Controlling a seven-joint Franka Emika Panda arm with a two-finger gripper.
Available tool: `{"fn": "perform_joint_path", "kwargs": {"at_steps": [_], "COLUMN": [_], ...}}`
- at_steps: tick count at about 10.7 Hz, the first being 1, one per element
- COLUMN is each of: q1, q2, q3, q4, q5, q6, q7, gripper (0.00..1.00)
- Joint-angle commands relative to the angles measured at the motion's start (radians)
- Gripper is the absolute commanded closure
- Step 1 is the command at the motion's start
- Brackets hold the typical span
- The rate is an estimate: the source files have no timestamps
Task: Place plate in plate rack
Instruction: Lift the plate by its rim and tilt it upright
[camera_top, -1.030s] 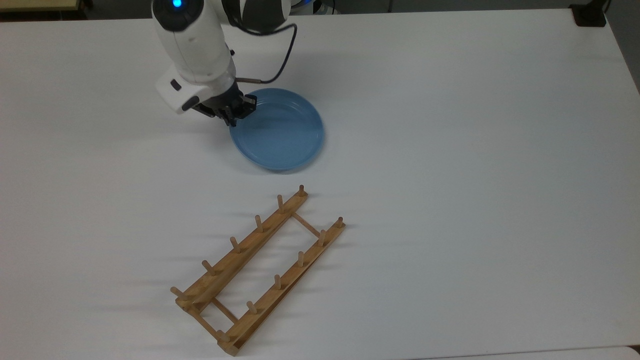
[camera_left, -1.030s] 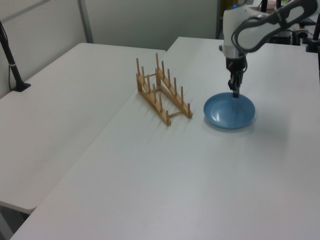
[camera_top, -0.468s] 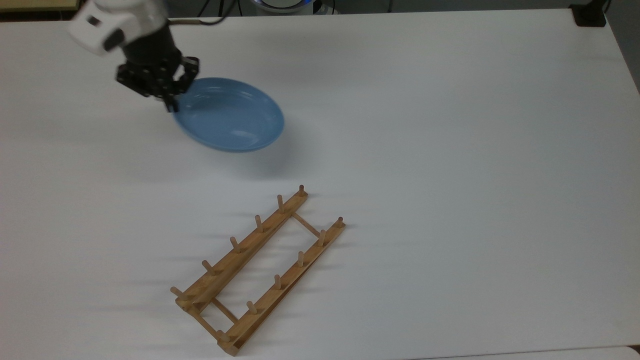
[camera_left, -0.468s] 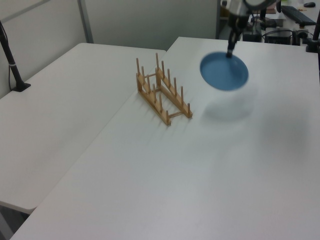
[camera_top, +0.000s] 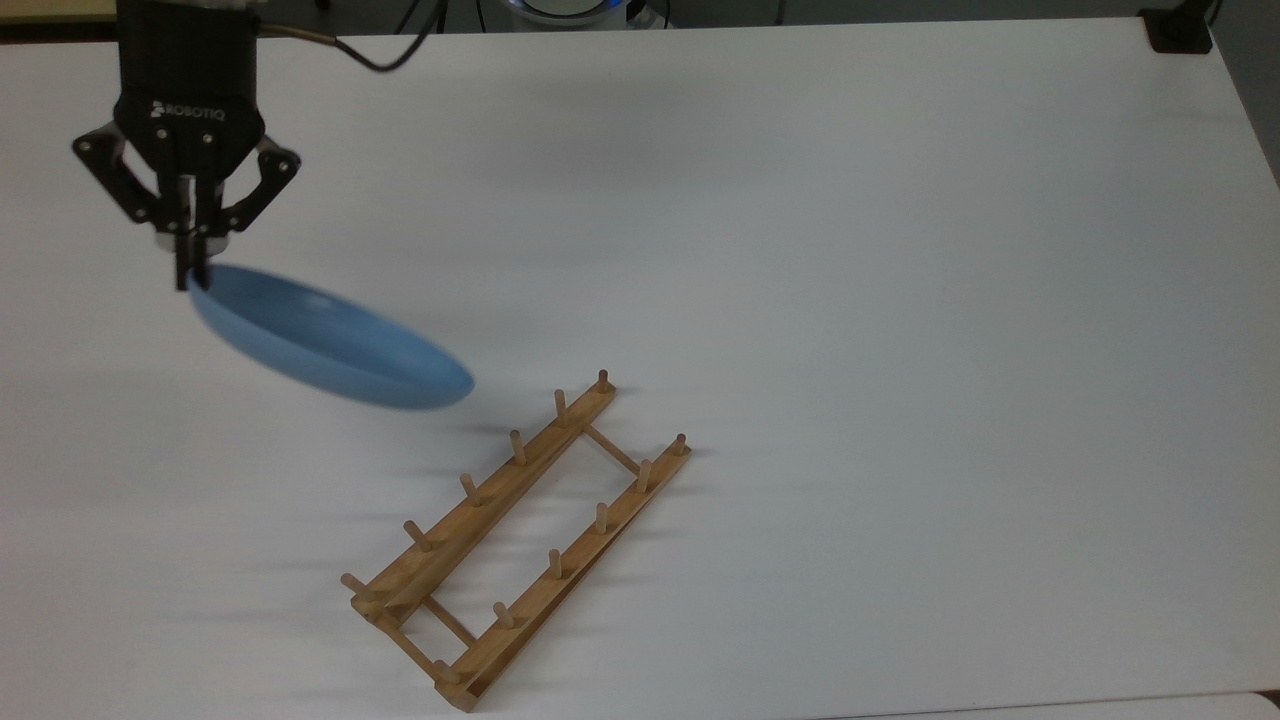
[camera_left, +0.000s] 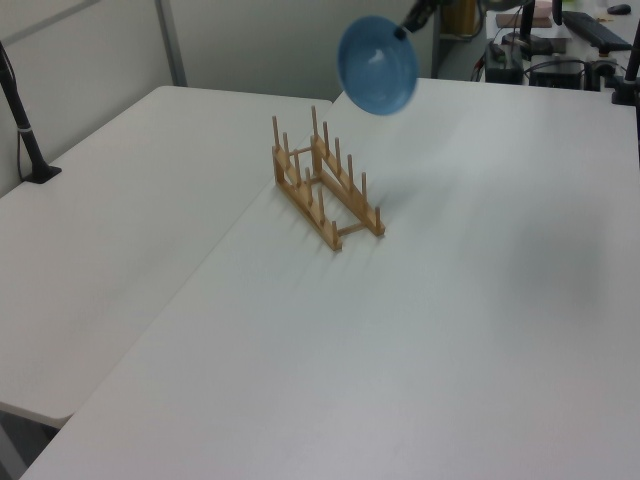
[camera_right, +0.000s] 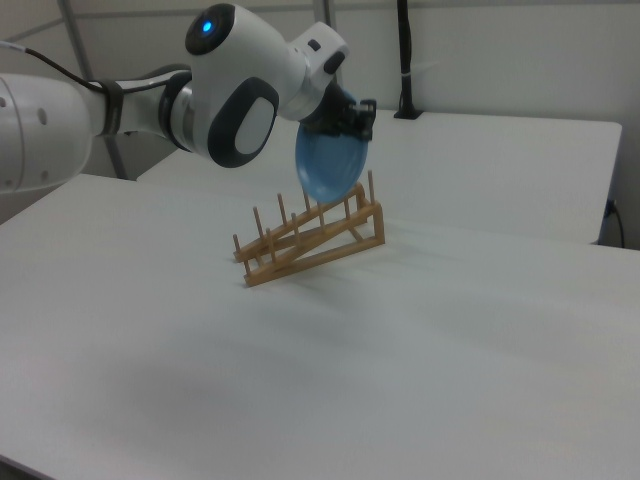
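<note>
High above the white desk (camera_top: 900, 250), at about ten o'clock in the top view, the black two-finger gripper (camera_top: 190, 265) has the round, glossy light-blue plate (camera_top: 330, 345) off the surface, jaws clamped on its rim. The plate hangs clear in the air, touching nothing but the jaws, tilted well towards its edge. In the left view it hangs near twelve o'clock (camera_left: 377, 64), above and beyond the light-brown wooden plate rack (camera_left: 325, 190); in the right view it hangs (camera_right: 328, 165) just over the rack's taller end (camera_right: 315, 238).

Now the carry, I'd say, and the slotting is yet to come. To do it well: bring the plate fully upright, its face square across the two rails, then lower it straight down between two neighbouring pairs of pegs so the rim settles on both rails together. Go gently, because a one-edge grip on a glossy plate could let it swing or slip.

As for direction, in the top view the plate's long axis runs from ten o'clock, at the jaws, down to four o'clock, the free edge nearest the rack (camera_top: 520, 540). The rack's rails run from seven to one o'clock.
</note>
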Motion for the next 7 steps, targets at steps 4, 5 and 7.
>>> {"fn": "perform_joint_path", "kwargs": {"at_steps": [4,5,7], "q1": [0.087,0.103,0.116], "q2": [0.105,0.122,0.147], "q3": [-0.007,-0.008,-0.007], "q4": [0.068,0.062,0.021], "q5": [-0.011,-0.011,-0.01], "q6": [0.451,0.538,0.651], "q7": [-0.015,-0.017,-0.018], "gripper": [1.0,1.0,1.0]}}
